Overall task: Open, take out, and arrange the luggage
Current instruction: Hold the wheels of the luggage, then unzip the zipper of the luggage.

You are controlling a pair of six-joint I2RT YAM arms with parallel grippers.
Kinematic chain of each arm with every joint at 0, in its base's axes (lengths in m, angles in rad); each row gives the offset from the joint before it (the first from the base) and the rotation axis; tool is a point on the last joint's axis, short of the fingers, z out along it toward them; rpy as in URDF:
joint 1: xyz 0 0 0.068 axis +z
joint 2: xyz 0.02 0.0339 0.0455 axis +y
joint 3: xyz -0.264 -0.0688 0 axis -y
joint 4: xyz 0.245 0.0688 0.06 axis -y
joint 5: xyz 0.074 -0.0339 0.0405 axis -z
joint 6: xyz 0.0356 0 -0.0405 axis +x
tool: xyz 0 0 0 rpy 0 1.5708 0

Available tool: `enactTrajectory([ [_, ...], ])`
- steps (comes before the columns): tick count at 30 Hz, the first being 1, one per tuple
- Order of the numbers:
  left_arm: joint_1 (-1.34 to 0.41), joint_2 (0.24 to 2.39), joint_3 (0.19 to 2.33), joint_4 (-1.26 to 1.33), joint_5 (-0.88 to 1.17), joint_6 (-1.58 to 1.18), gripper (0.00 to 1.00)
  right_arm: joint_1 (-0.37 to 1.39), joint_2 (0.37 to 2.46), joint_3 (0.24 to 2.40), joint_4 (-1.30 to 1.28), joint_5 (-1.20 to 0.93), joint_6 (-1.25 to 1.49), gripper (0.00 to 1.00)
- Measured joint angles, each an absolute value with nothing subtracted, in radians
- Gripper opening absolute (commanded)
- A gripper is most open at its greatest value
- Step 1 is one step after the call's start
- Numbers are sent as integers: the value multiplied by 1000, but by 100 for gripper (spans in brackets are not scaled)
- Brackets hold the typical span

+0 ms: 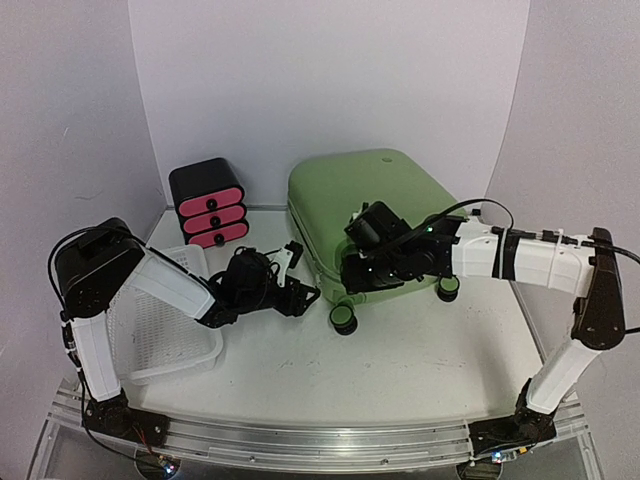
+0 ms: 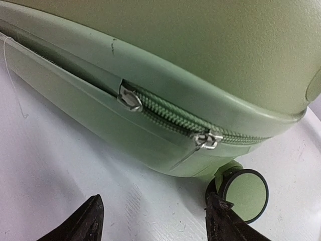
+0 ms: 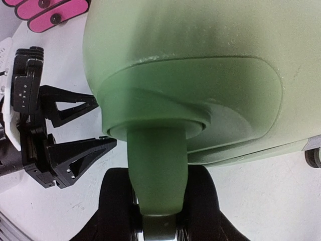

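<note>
The light-green luggage lies flat and closed at the back centre of the table. Its zipper seam carries two silver sliders, one to the left and one by the corner. My left gripper is open, low over the table just in front of that seam, with nothing between its fingers. A corner wheel stands beside its right finger. My right gripper points down over the same front corner caster. Black shapes flank the green stem; I cannot tell fingers from wheels.
A small black drawer box with pink fronts stands left of the luggage. A white perforated basket sits under the left arm. Another caster projects from the luggage's near right edge. The left gripper is close beside the right one.
</note>
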State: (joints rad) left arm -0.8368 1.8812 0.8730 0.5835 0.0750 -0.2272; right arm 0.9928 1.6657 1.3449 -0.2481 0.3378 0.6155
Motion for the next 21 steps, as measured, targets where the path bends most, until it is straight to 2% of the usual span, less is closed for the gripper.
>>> enactTrajectory([
  [11,-837,1921,851,762,142,-170,52,989,1609,1297,-264,304,583,37],
  [15,-837,1948,874,779,180,-155,52,989,1596,1285,-266,297,578,37],
  [20,-837,1979,894,787,216,-154,41,989,1593,1281,-265,294,575,37],
  [21,-837,1985,900,787,224,-154,37,989,1593,1281,-265,294,575,37],
])
